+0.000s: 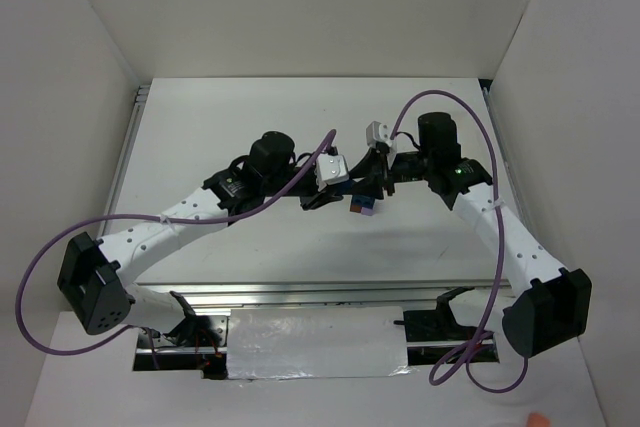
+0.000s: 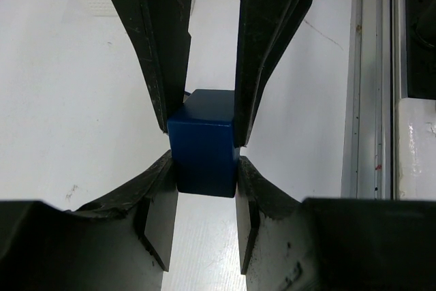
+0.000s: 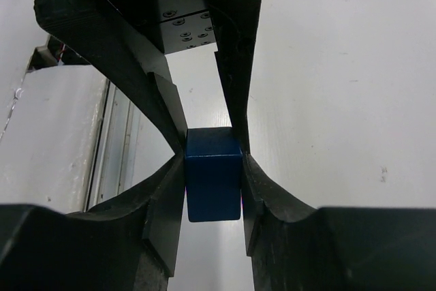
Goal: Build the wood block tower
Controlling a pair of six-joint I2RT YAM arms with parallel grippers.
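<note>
A dark blue wood block [image 2: 203,142] is pinched from two sides at once. My left gripper [image 2: 204,163] is shut on its lower part, while the right arm's fingers [image 2: 272,39] reach in from the right side. In the right wrist view the same blue block [image 3: 213,175] sits between my right gripper's [image 3: 214,161] jaws, both pressed against its sides. From above, the two grippers meet at mid-table, left gripper [image 1: 335,195] and right gripper [image 1: 378,183], over a small cluster of blue, orange and lavender wood blocks [image 1: 362,205]. Whether that cluster is a stacked tower is hidden by the fingers.
White walls enclose the table on three sides. A metal rail [image 2: 371,100] runs along the table edge, seen from above as the left rail [image 1: 125,162]. A white taped panel [image 1: 320,345] lies between the arm bases at the near edge. Purple cables loop beside both arms.
</note>
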